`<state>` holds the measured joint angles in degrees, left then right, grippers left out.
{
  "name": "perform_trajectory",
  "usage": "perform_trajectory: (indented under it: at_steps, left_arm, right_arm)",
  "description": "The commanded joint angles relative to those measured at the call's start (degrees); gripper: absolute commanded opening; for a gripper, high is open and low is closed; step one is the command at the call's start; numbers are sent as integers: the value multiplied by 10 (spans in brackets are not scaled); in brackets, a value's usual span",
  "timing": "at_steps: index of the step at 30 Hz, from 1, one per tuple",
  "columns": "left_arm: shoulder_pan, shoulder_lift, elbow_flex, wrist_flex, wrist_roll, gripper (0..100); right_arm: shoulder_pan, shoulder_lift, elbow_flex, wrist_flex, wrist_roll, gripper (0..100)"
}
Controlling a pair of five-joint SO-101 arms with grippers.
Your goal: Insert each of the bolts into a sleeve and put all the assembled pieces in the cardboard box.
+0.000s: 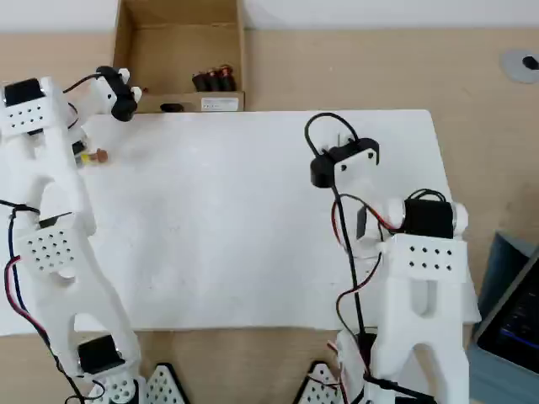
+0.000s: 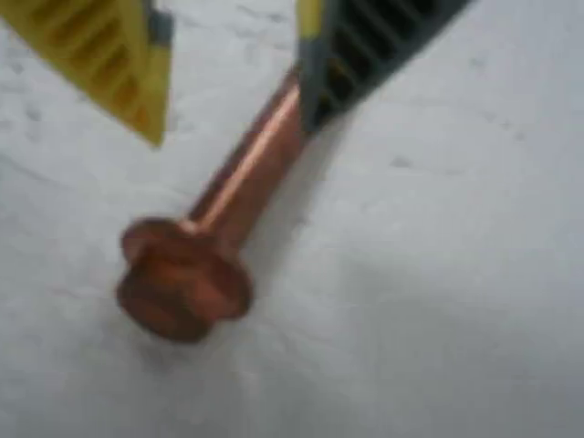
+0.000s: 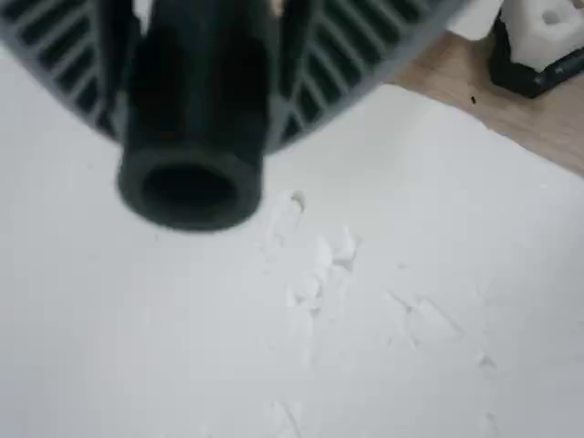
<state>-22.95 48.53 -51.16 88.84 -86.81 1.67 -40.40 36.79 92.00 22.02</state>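
A copper flanged bolt (image 2: 228, 205) lies flat on the white sheet (image 1: 253, 219). A black sleeve (image 3: 192, 173) sits clamped in the right hand (image 3: 196, 128). Dark assembled pieces (image 1: 213, 80) rest inside the cardboard box (image 1: 123, 50).

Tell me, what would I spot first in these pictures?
A shiny copper bolt lies on the white mat, right by the open left tool. The right tool grips a black sleeve over the mat. Beyond the mat, a cardboard box holds a few finished pieces.
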Motion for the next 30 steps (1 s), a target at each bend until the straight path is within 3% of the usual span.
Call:
perform_trajectory:
  at_steps: [1, 10, 20, 25, 30]
  left_arm:
    - [-4, 1, -27, -13, -6, 111]
    - [4, 37, -27, -56, -7, 111]
    - [24, 93, -27, -52, -43, 106]
    - [33, 107, -27, -52, -44, 5]
    - [37, 107, -22, -47, -43, 3]
  right_arm:
    - [-8, -15, -3, -7, -3, 10]
    - [-8, -15, -3, -7, -4, 10]
    - [-8, -15, -3, -7, -4, 10]
    - [-8, -15, -3, -7, -4, 10]
    - [-8, -15, -3, -7, -4, 10]
